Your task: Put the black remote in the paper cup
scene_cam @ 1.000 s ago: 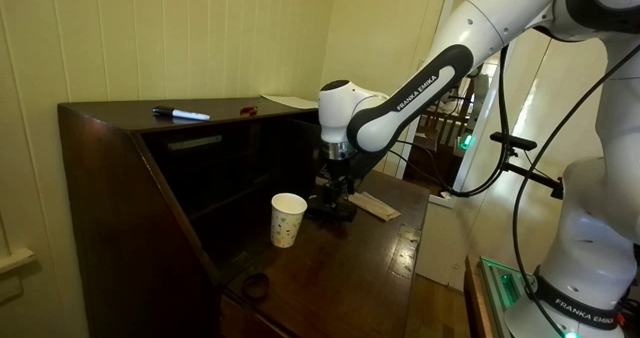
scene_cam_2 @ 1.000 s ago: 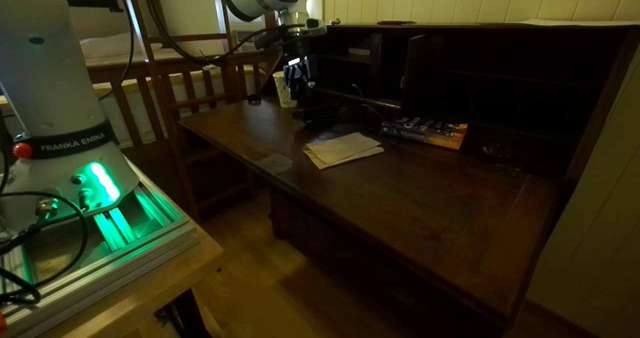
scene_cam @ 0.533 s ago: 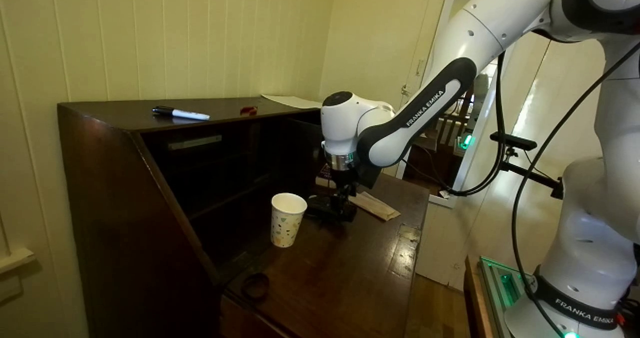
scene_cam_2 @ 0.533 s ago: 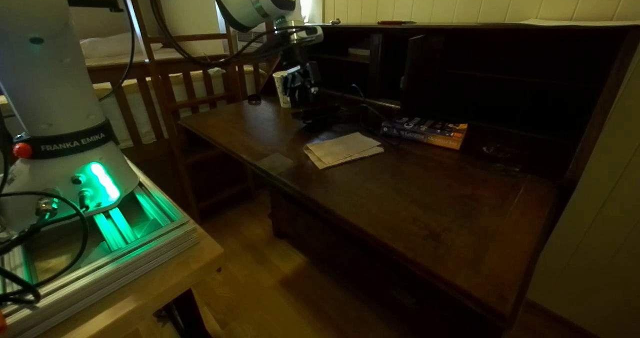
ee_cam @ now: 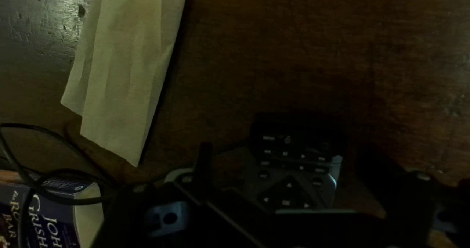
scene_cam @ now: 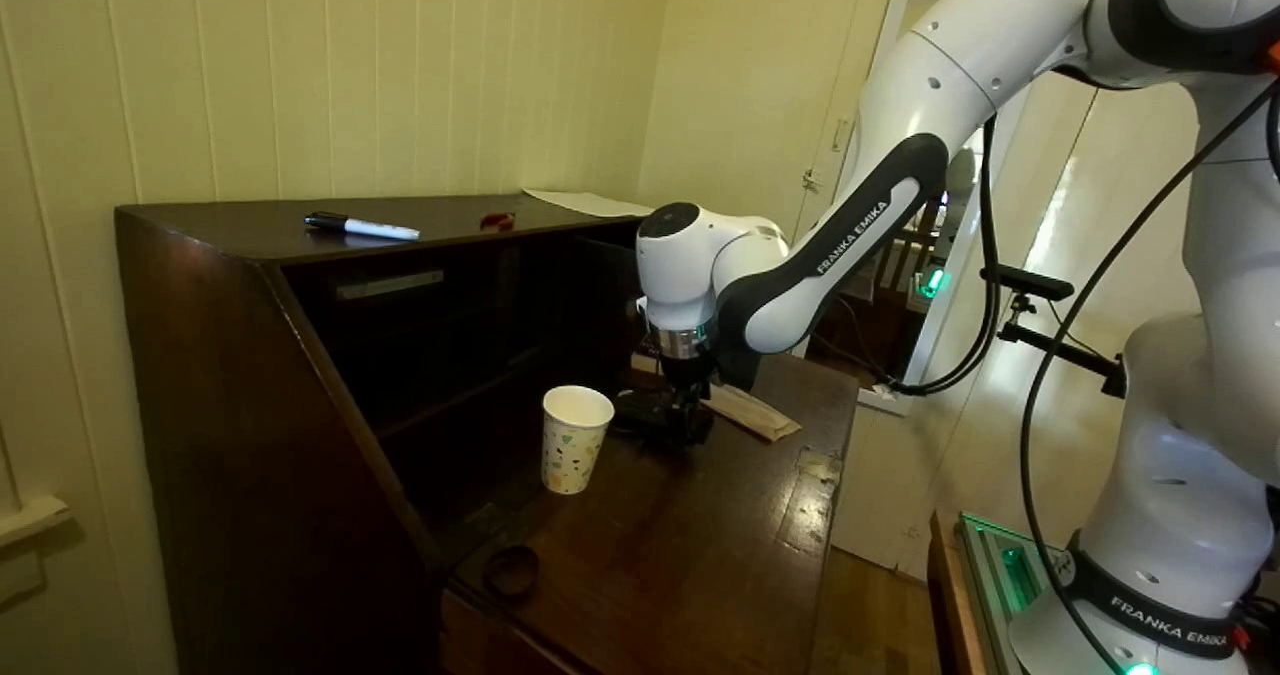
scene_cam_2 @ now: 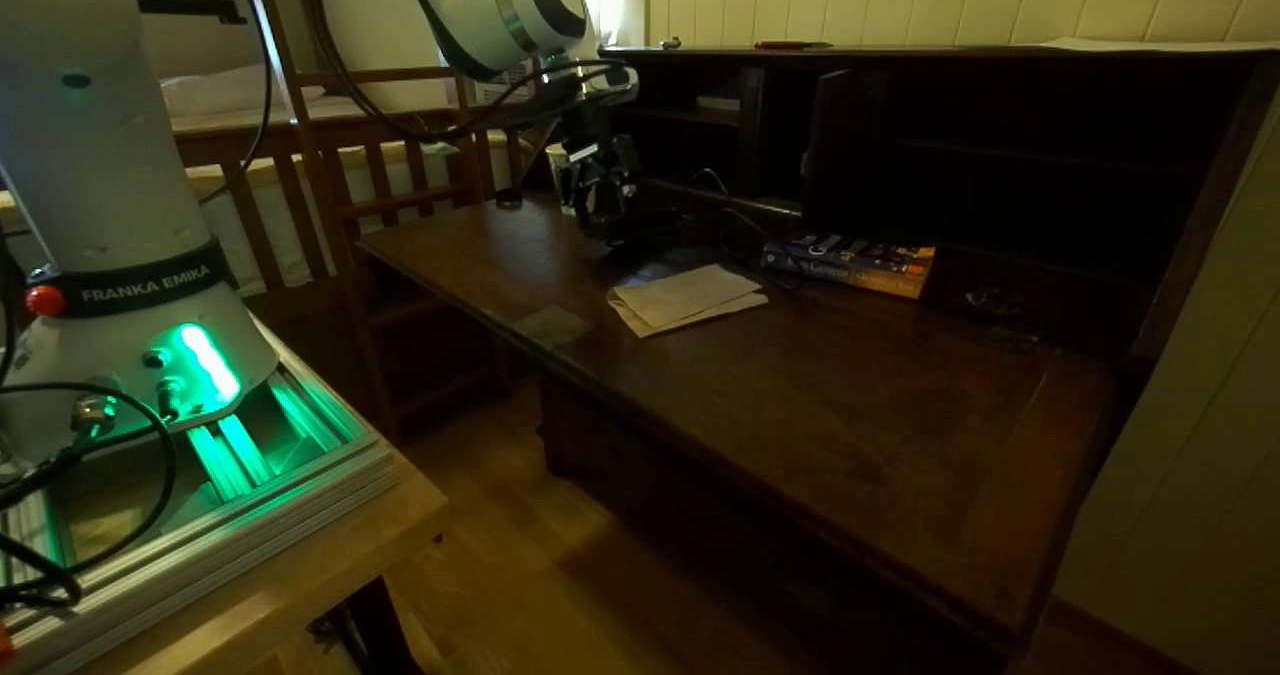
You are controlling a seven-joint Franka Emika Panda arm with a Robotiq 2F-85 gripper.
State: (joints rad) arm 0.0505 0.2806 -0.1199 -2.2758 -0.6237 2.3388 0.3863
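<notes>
Remote [ee_cam: 293, 169] lies near upright paper cup [scene_cam: 572, 442]; your gripper [ee_cam: 286, 150], spread, straddles remote's sides, likely so you can pinch across narrow width.

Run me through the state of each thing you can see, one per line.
Black remote: lying buttons up, not yet gripped
Gripper: open, around the remote
Paper cup: upright, open-topped; its inside bottom is hidden
Marker: capped, on its side
Tan paper: folded, lying flat
Book: shut
Cable: loosely looped
Cubby door: appears swung open
Desk front: folded down
Base light: lit green
</notes>
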